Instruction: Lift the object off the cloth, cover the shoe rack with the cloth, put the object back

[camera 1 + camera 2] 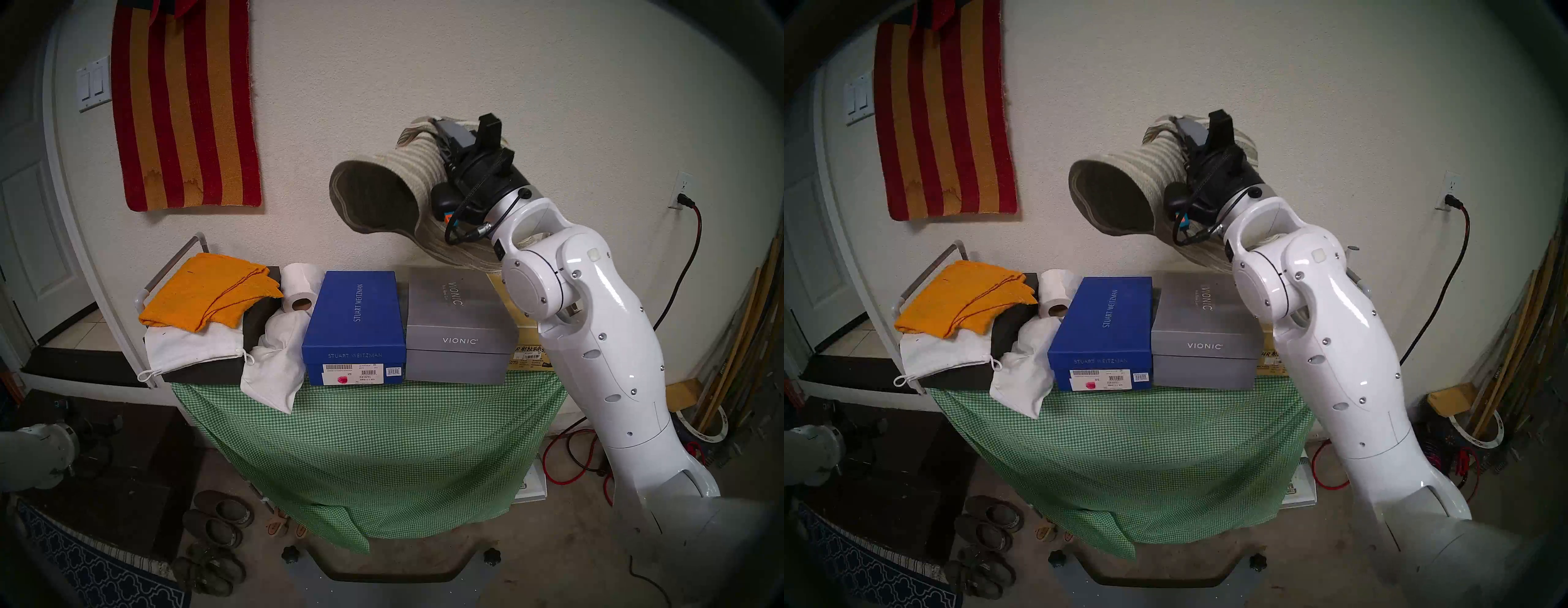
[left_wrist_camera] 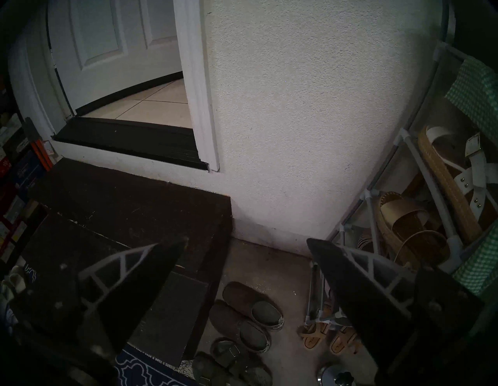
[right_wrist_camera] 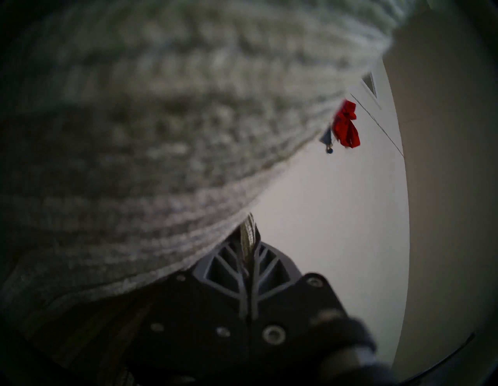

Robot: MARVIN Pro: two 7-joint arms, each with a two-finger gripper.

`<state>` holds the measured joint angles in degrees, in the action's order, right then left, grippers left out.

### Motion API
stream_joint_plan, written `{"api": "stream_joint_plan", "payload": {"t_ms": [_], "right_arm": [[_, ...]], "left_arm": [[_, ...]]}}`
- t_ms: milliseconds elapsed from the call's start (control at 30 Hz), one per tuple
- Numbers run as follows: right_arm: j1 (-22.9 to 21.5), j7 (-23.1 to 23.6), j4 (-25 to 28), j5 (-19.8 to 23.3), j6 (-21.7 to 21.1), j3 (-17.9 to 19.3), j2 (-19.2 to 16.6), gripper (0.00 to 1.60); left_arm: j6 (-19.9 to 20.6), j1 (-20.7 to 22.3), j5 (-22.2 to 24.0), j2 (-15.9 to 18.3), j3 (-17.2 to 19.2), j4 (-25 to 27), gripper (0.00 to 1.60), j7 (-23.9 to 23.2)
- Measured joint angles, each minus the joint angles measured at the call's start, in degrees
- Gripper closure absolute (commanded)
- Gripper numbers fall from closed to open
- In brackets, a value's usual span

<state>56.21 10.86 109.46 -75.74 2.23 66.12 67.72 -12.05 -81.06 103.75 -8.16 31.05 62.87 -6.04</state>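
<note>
From my station, the sun hat (image 1: 384, 187) hung in the air at about one o'clock above the shoe rack (image 1: 169, 271), clear of the boxes on its top shelf, and the right end effector (image 1: 456, 133) was pressed together on a fold of its brim. I judged the hat light and very floppy: the brim drooped and curled into a tube on the side away from the grip, showing its darker underside, so it would swing and sag with any quick move. The woven straw looked rough enough not to slip, and I reckoned the brim edge was the sensible place to pinch it, since the crown would simply collapse. The gingham cloth (image 1: 382, 446) was draped down the front of the rack from the top shelf's front edge; thin and limp, I judged it would need taking by an edge or corner. The right wrist view showed what the head views could not, the two fingers (image 3: 229, 272) closed tight with a sliver of straw between them. The left wrist view showed the left end effector (image 2: 246, 242) spread wide and empty over the floor, with sandals (image 2: 458, 172) on the rack's lower shelves at three o'clock, its left end uncovered; the head views showed only a corner of that arm.
</note>
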Motion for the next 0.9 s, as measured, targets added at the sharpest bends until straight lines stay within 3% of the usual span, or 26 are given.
{"api": "stream_joint_plan", "payload": {"t_ms": [367,900], "right_arm": [[-3.81,6.02,-1.53,-0.44,8.01,-4.19,-1.41,1.6],[-10.61,16.25,-1.63,2.84,16.01,-4.81,-2.37,1.6]], "left_arm": [[-3.36,-1.74,2.76,0.83,-0.97,3.11,0.0,4.7],[-8.12,-3.13,5.33,1.37,-0.9,7.0,0.0,10.07]]}}
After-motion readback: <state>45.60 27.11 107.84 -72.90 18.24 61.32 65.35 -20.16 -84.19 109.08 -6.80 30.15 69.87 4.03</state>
